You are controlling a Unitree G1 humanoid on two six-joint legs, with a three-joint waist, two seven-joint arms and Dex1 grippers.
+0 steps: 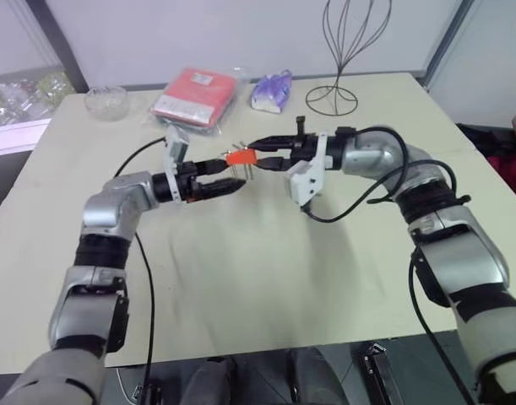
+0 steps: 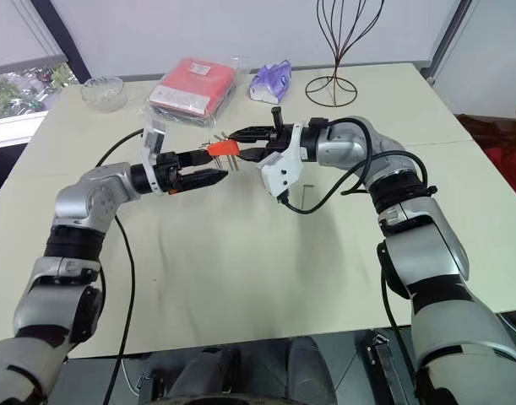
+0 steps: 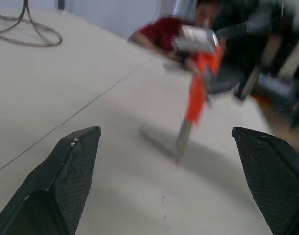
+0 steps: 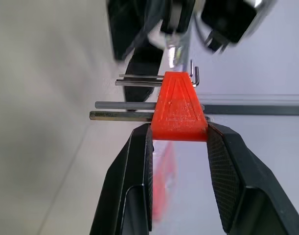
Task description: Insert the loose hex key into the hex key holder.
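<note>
now, r gripper (image 4: 178, 142): clamped on hex key holder (image 4: 178, 110), above table (image 1: 241, 278)
l gripper (image 2: 209, 169): fingers apart, beside holder

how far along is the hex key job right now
Done: the right gripper has the hex key holder lifted off the table, clamped at its wide end. In hand: the open left gripper faces it. Left: the loose hex key lies on the table, not picked up or inserted.

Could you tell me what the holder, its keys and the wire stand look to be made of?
Holder: likely plastic, a matte orange-red moulded wedge with raised ridges.
Keys: metal by the look, thin straight grey rods with a dull sheen.
Wire stand: probably metal, thin dark wire bent into loops.
</note>
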